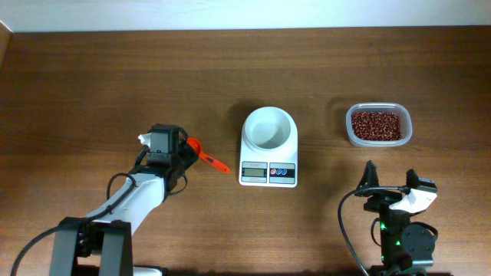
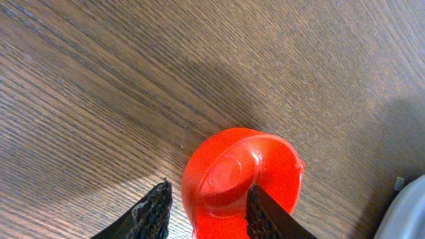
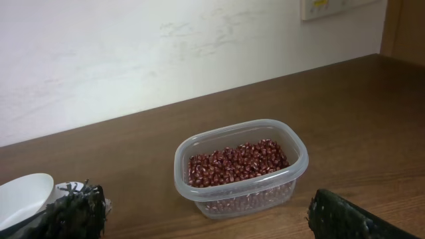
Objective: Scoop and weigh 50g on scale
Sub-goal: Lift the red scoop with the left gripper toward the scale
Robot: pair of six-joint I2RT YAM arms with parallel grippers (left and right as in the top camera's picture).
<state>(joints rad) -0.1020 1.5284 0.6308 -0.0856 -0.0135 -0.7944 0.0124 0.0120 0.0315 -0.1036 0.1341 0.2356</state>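
From above, the left gripper [image 1: 186, 148] sits at the cup of a red plastic scoop [image 1: 205, 157], with the small white digital scale [image 1: 268, 157] to its right. Only the left wrist view shows its fingers [image 2: 151, 214] half open astride the cup wall, one not touching it. The right gripper [image 1: 391, 178] is wide open and holds nothing. Ahead of it, the small dark red-brown beans [image 3: 236, 162] lie in a clear plastic tub [image 3: 199, 149]. The table [image 1: 115, 77] is brown wood and the wall [image 3: 99, 53] is white.

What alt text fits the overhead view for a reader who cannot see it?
A white scale with an empty bowl sits mid-table, a tub of red-brown beans to its right. The left fingers are at a red scoop left of the scale; the right fingers stand open below the tub.
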